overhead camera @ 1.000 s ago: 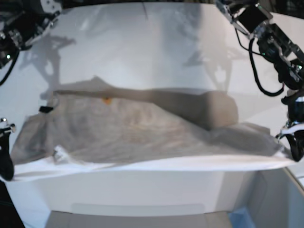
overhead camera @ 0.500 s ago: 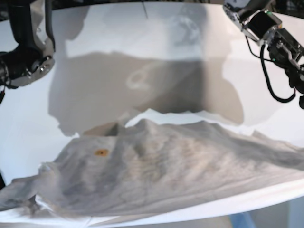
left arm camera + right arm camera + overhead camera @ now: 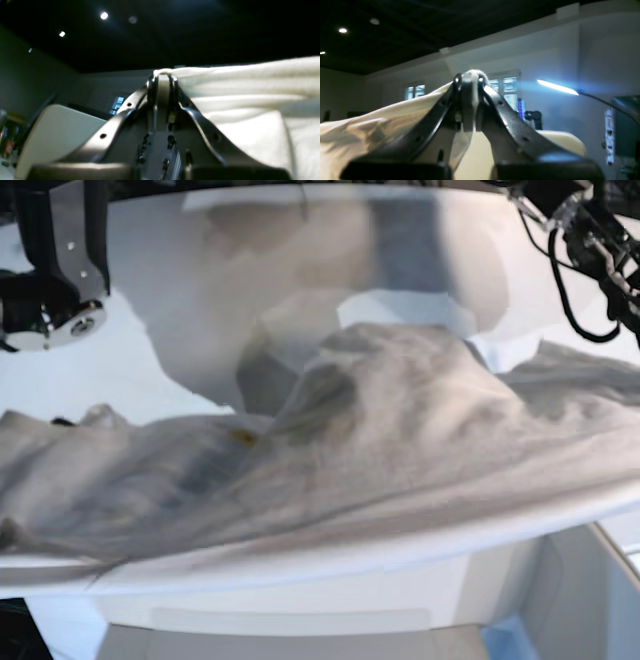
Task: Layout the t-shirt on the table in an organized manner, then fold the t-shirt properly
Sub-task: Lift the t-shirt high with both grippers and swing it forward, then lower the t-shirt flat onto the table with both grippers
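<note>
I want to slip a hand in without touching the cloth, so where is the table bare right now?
Bare table shows at the far left, between the left arm's joint and the raised t-shirt. Another bare strip lies far right, beside the cables. The near half is crowded: cloth billows across the full width.

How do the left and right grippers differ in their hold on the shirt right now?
The left gripper has the t-shirt trailing off to the right of its wrist view; the right gripper has it trailing left. Fabric looks brighter at the left, more shadowed at the right. Both are shut on a cloth edge, raised.
</note>
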`<state>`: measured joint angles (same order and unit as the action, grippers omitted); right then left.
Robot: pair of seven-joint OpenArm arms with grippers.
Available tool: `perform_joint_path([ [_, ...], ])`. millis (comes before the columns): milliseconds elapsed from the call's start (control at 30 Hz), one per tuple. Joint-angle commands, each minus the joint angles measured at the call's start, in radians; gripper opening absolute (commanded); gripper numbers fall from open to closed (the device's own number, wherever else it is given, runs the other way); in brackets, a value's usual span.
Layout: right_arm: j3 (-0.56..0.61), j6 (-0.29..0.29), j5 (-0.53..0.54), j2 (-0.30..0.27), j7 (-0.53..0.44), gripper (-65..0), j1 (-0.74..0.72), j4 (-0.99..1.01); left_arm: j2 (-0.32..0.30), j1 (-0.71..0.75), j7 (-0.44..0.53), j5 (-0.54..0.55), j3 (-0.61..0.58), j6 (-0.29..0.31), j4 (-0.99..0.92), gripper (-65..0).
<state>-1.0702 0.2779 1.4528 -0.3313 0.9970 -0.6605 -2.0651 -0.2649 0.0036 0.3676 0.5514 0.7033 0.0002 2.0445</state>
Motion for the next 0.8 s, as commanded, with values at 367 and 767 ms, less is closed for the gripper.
perform_joint_path([
  [367,0.126,-0.027,-0.237,-0.027,-0.040,-65.0,0.057,0.105,-0.015,-0.040,-0.407,0.017,-0.075,-0.041,0.000,-65.0],
  [767,0.410,-0.027,-0.613,-0.007,-0.048,-65.0,0.124,0.535,-0.015,-0.348,-1.010,0.014,-0.242,-0.038,-0.423,-65.0],
])
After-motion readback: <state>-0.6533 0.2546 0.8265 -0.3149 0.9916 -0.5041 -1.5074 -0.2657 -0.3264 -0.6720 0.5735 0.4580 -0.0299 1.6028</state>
